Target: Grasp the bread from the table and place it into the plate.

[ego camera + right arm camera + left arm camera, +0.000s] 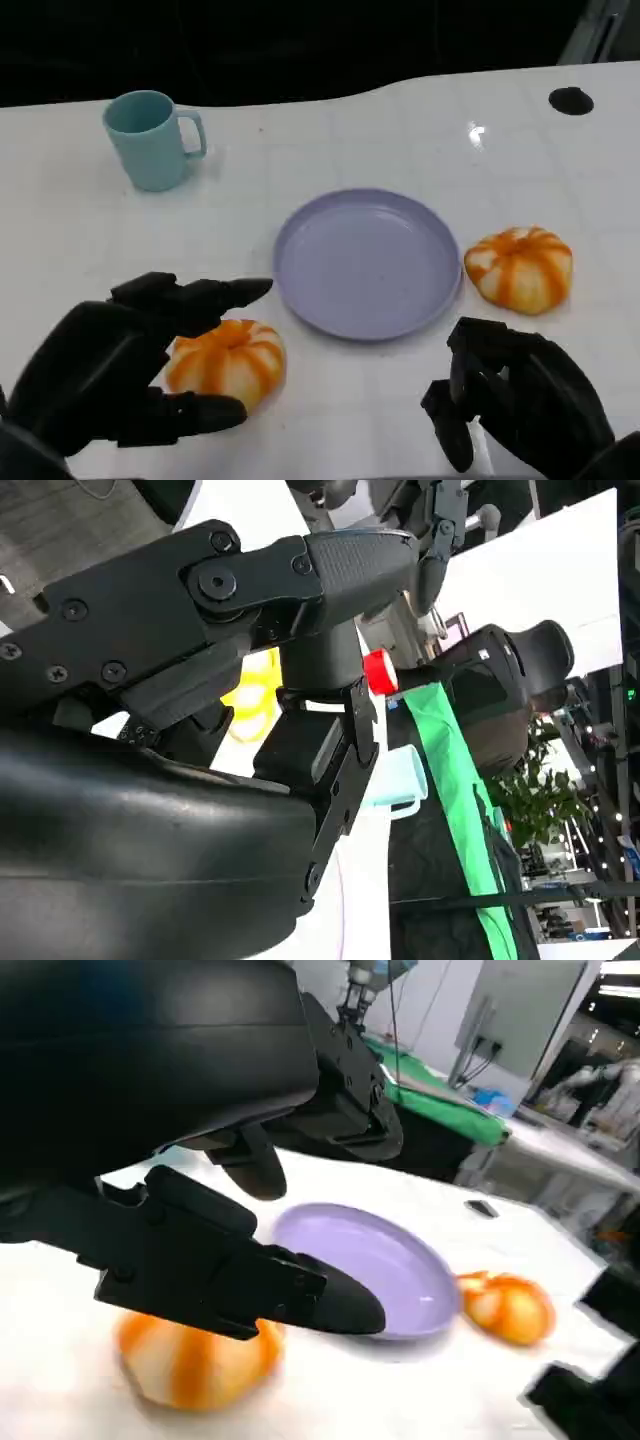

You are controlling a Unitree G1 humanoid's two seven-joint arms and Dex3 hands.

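Well, the plate (368,262) holds nothing — my left hand (110,365), fingers spread, half hides the bread (228,362) just beside it — my right hand (515,400) curls on nothing.

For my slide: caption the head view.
Left hand open above a bread beside the empty purple plate.

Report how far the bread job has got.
Nothing is delivered yet: the round lilac plate holds nothing. In hand: nothing; the left hand has its fingers spread above the near orange-striped bread roll, not yet lifted. Left: grip, lift and place it. The right hand is idle.
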